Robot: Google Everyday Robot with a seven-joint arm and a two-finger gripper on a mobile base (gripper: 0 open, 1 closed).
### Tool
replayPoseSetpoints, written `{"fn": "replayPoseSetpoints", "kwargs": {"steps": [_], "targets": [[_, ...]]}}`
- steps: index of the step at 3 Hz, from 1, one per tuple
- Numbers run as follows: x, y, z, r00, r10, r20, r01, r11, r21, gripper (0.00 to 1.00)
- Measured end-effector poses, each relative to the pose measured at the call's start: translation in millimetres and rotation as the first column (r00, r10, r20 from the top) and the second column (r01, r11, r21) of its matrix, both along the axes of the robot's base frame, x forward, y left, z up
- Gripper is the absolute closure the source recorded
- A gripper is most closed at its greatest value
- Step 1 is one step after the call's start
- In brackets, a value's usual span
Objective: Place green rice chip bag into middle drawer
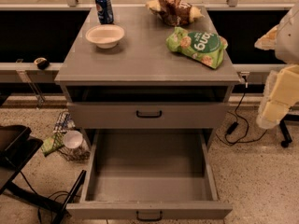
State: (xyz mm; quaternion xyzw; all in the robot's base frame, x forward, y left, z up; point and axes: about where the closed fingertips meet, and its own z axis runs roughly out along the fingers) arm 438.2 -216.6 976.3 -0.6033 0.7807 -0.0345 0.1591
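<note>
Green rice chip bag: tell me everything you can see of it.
The green rice chip bag is a puffy light-green packet, glossy film by the look, with a dark-green label, white lettering and pictures of round tan chips. It lies flat and skewed on the right side of the grey cabinet top, near its front edge, close in front of the brown snack bag. The gripper is off at the right edge, not touching it.

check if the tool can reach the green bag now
Probably yes: the tool hangs just right of the cabinet, the green bag lies on top near that edge, and nothing stands between them.
</note>
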Motion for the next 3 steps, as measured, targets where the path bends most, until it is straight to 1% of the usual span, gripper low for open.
{"fn": "replayPoseSetpoints", "kwargs": {"steps": [1,2,3], "targets": [[2.4,-0.1,0.3,1.0000,-0.003,0.008,0.003,1.000,0.005,0.00],[22.8,-1.7,2.6,0.9967,-0.028,0.076,0.024,0.998,0.050,0.00],[67.0,-6.7,-2.8,0.9971,-0.026,0.071,0.021,0.997,0.075,0.00]]}}
